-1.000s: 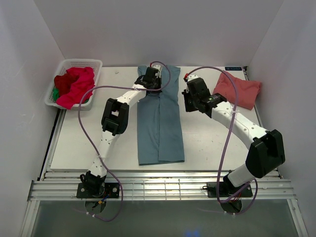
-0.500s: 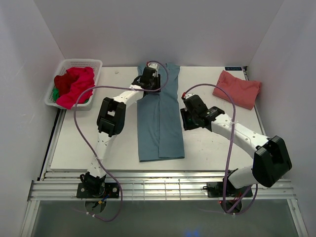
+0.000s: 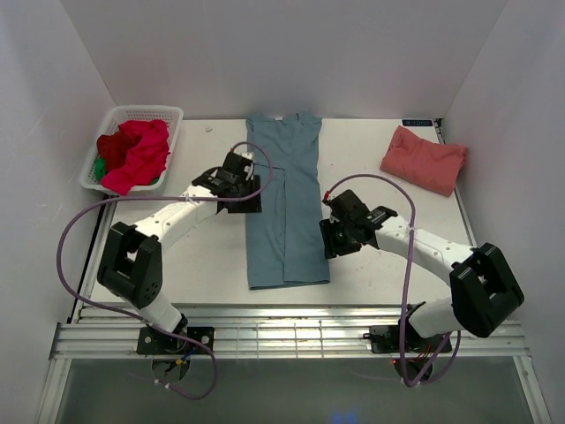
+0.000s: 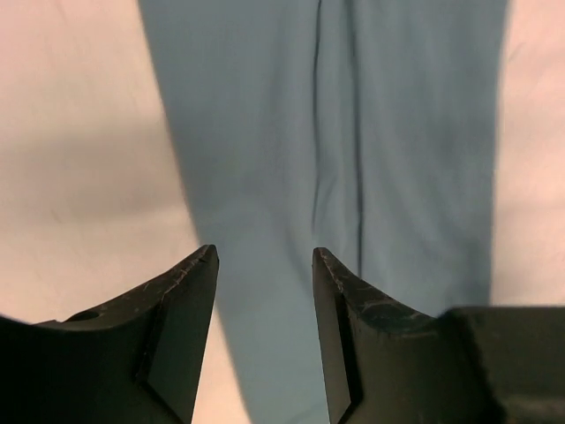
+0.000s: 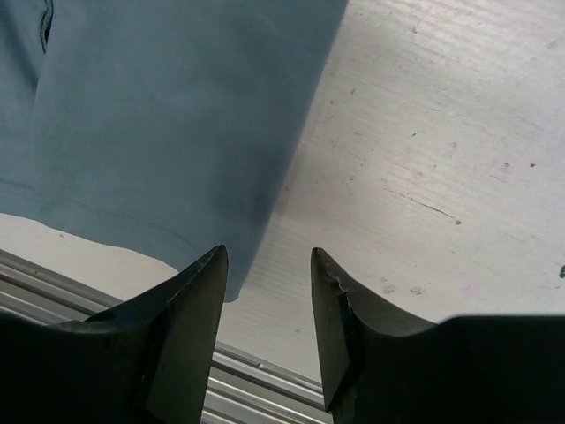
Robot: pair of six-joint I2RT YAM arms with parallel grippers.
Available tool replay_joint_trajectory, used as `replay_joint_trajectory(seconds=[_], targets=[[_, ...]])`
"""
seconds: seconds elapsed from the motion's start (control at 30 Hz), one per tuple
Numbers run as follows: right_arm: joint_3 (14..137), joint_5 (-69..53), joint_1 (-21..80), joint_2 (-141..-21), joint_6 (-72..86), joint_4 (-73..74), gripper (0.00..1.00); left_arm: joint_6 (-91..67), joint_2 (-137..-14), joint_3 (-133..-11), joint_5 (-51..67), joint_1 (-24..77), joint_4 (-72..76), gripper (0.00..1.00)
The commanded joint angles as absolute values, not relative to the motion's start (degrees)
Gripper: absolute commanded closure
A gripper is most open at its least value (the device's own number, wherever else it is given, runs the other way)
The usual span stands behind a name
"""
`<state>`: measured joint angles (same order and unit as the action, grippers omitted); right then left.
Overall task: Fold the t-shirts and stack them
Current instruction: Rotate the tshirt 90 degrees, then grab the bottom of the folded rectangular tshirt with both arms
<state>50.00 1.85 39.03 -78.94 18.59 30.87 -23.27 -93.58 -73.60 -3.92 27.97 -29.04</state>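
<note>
Your left tool (image 3: 250, 194) sits over the left long edge of the teal-blue t-shirt (image 3: 284, 203), and in its wrist view the left tool (image 4: 265, 256) has its two fingers spread with nothing between them, only the teal-blue t-shirt (image 4: 353, 132) and bare tabletop (image 4: 79, 132) showing through the gap. That shirt lies flat as a long narrow strip down the middle of the tabletop (image 3: 371, 274), collar end at the far edge and hem towards the near edge, with a lengthwise fold line along it. Your right tool (image 3: 328, 238) is at the shirt's right long edge, close to the near right corner of the strip. From its wrist camera the right tool (image 5: 267, 252) is also spread and pinches nothing, with the hem corner just left of the gap. The salmon-pink t-shirt (image 3: 424, 161) lies folded at the far right corner of the tabletop, well apart from both tools. The red and magenta t-shirts (image 3: 134, 152) are heaped in the white lattice basket (image 3: 119, 113) at the far left corner, spilling over its near rim.
</note>
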Motion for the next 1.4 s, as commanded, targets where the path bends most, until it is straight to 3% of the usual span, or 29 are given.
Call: replay_joint_trajectory(seconds=[0.0, 0.47, 0.83, 1.37], targets=[[49.7, -3.4, 39.3, -80.6, 18.6, 28.4, 0.51, -28.0, -90.5, -65.8, 2.1, 30.0, -40.1, 0.42], [47.1, -7.4, 39.4, -81.3, 19.3, 27.9, 0.52, -33.7, -79.4, -53.1, 13.0, 30.9, -49.0, 0.39], [43.9, -9.9, 39.6, -82.1, 20.0, 26.1, 0.52, -33.0, -79.5, -41.5, 20.8, 30.9, -41.0, 0.39], [43.7, -12.8, 40.6, -85.3, 19.3, 25.1, 0.54, -30.3, -82.8, -38.8, 23.2, 30.9, -29.6, 0.39]])
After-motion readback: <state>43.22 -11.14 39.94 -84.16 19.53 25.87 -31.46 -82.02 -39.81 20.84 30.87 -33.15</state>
